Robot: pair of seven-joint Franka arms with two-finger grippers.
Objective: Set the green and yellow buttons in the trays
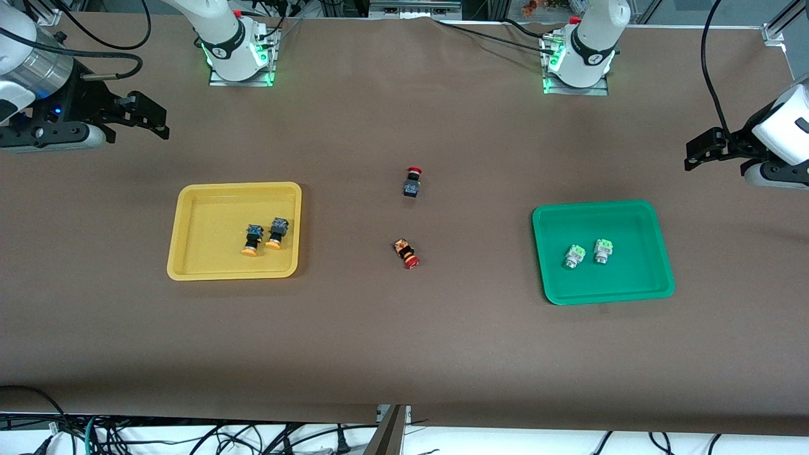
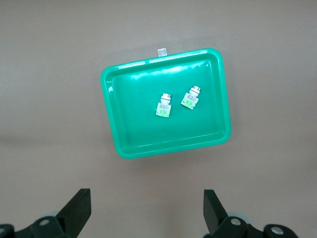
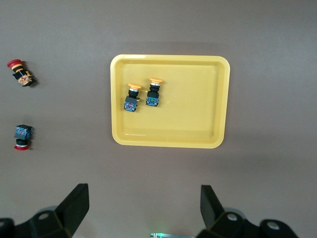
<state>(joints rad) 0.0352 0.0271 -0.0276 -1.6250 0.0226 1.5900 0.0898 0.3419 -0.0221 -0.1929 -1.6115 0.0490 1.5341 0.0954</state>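
Front view. Yellow tray (image 1: pixel 189 253), left of centre: two yellow buttons (image 1: pixel 264 236) lie in it side by side, just apart, caps toward the lower edge of the frame, long axes running roughly up-frame. Green tray (image 1: pixel 657 265), right of centre: two green buttons (image 1: pixel 588 253) lie in it side by side, well clear of the rim. Two red-capped switches (image 1: pixel 411 217) lie on the bare brown table (image 1: pixel 404 354) at mid-frame, between the trays, one above the other. Right gripper (image 1: pixel 142 120), upper left of the frame, hangs above the table up-frame of the yellow tray, fingers apart, nothing between them. Left gripper (image 1: pixel 701 151), right edge of the frame, hangs up-frame of the green tray, fingers apart and empty, though its tips are dark and small here.

Left wrist view. Green tray (image 2: pixel 111 99) at centre with both green buttons (image 2: pixel 177 102) inside; the spread fingertips (image 2: pixel 79 208) sit at the bottom edge, the tray well apart from them.

Right wrist view. Yellow tray (image 3: pixel 121 134) at centre holding both yellow buttons (image 3: pixel 142 94); red-capped switches (image 3: pixel 21 106) at the left edge; fingertips (image 3: pixel 77 203) spread at the bottom edge.

Judgement: all four task buttons already lie in matching trays, so no grasp seems called for; each arm waits near its own tray.
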